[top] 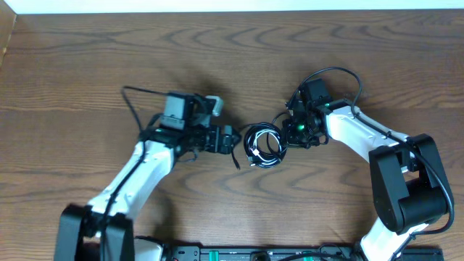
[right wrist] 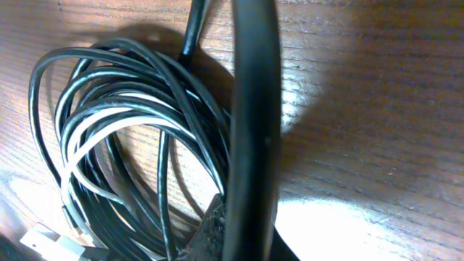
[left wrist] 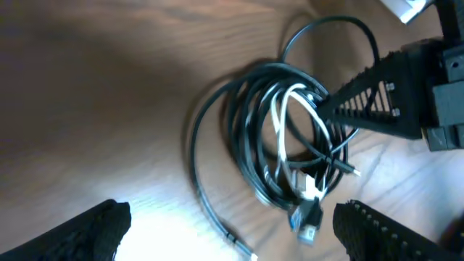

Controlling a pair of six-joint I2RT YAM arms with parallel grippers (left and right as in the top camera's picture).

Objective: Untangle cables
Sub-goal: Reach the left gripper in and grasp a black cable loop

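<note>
Table: a wooden top (top: 72, 58), dark brown with wavy grain, filled almost all of the overhead view.
Far edge: a white strip (top: 232, 4) ran along the top of that view, just beyond the wood.
Corner: a lighter tan surface (top: 4, 40) showed at the upper left, beside the table's edge.
Light: a glare patch (left wrist: 163, 210) lay on the wood low in the left wrist view. A bright patch (right wrist: 348, 225) lay low and right in the right wrist view, with a soft shadow (right wrist: 312, 116) above it.

L gripper (top: 233, 140) wide open, facing R gripper (top: 288, 133).
</note>
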